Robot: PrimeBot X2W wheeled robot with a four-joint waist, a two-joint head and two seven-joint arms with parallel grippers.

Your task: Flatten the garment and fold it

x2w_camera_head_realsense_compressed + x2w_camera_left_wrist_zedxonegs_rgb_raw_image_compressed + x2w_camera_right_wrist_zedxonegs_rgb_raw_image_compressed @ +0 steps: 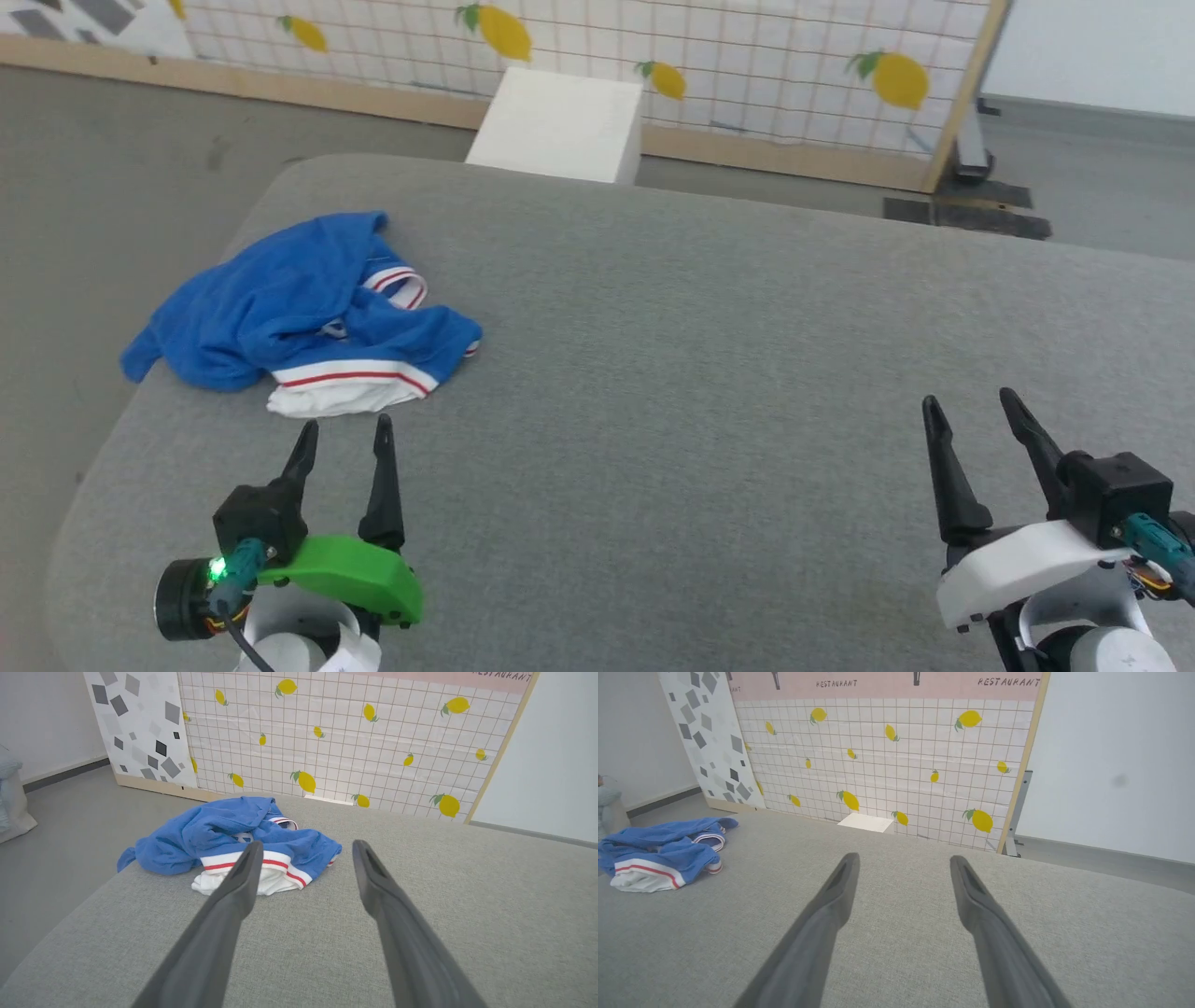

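The garment (pixel 280 317) is a royal-blue jersey with a white sleeve and red-and-white striped trim, lying crumpled in a heap at the left edge of the grey padded table (pixel 709 373). My left gripper (pixel 344 429) hovers just in front of the heap, open, with nothing between its fingers. In the left wrist view the garment (pixel 224 835) lies just beyond the fingertips (pixel 254 851). My right gripper (pixel 971 403) stands open over bare fabric at the table's right, far from the heap. In the right wrist view the garment (pixel 658 854) sits at far left.
A white box (pixel 560 121) stands on the floor behind the table, against a tiled panel with lemons (pixel 747 56). Grey floor (pixel 103 168) drops away left of the table, where part of the garment overhangs the rounded edge.
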